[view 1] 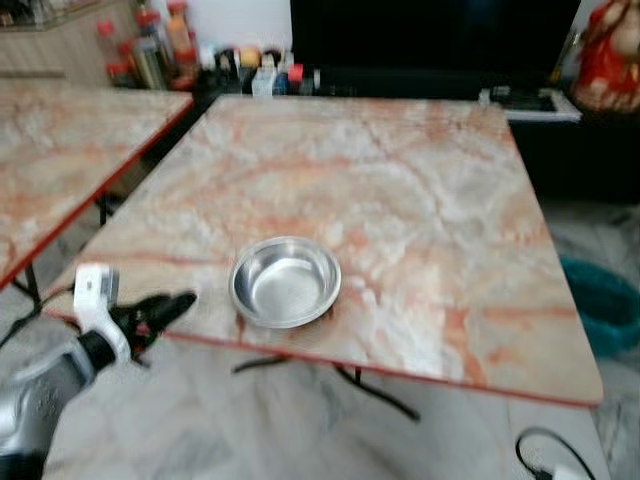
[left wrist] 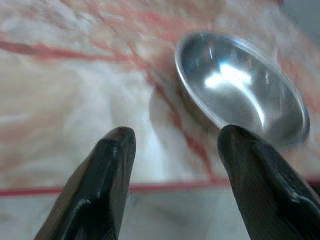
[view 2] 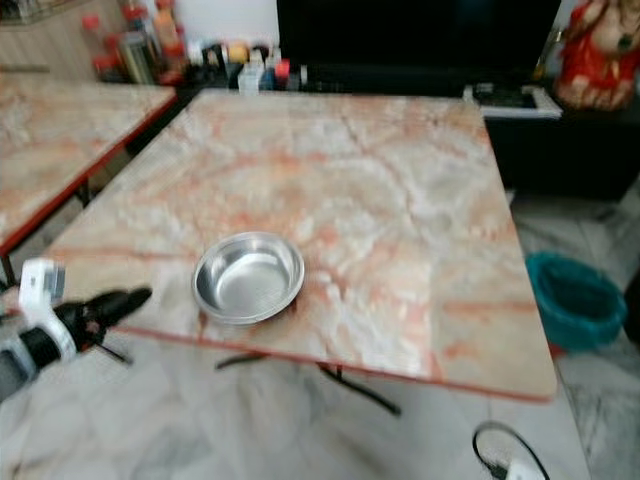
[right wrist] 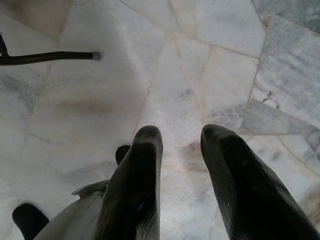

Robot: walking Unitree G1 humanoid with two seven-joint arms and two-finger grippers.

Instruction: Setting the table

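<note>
**Around the room's edges**

A second marble-patterned table (view 1: 60, 170) fills the left side of the frame. At the upper left, bottles and jars (view 1: 165, 45) crowd a dark counter, blurred. A large black screen (view 1: 430, 40) spans the top centre. A red figurine (view 1: 610, 55) stands at the upper right. A teal bin (view 2: 575, 300) sits on the floor at right. A black cable (view 2: 500, 450) curls at the lower right.

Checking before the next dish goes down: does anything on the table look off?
Nothing spilled or damaged. The steel bowl sits upright and empty near the table's front edge; the left hand, open, is at that edge beside it.
</note>
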